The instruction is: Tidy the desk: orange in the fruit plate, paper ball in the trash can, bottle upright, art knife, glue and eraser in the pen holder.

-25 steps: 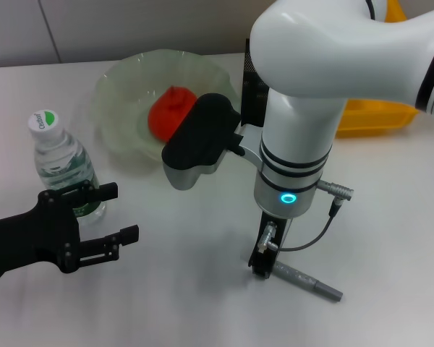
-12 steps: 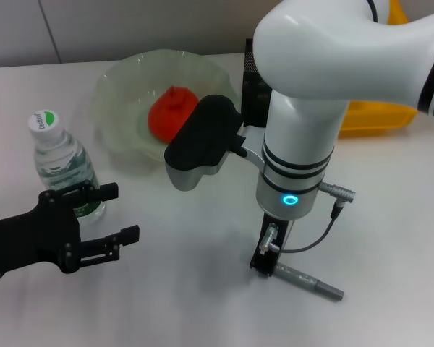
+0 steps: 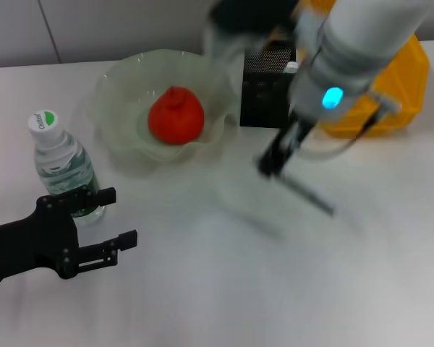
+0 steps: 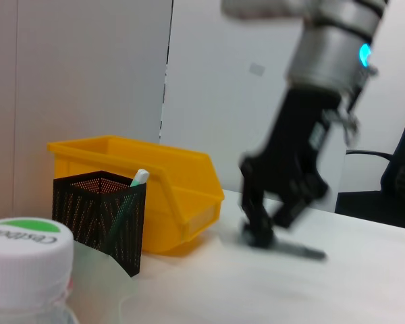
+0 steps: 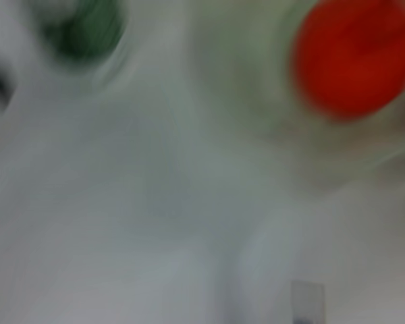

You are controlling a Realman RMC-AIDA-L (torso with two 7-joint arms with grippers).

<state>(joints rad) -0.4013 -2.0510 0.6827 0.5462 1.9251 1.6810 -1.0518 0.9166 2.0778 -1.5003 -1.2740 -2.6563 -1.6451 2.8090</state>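
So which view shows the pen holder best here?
The left wrist view: the pen holder stands unobstructed before the trash can. In the head view the right arm's blur crosses its top. The right wrist view doesn't show it.

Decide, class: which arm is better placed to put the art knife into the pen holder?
The right, probably. Its gripper already carries the art knife above the table, close to the pen holder. The left gripper sits open beside the bottle, farther away.

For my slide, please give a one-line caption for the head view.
Right gripper carries a grey pen-like tool above the desk near the pen holder; orange sits in the fruit plate.
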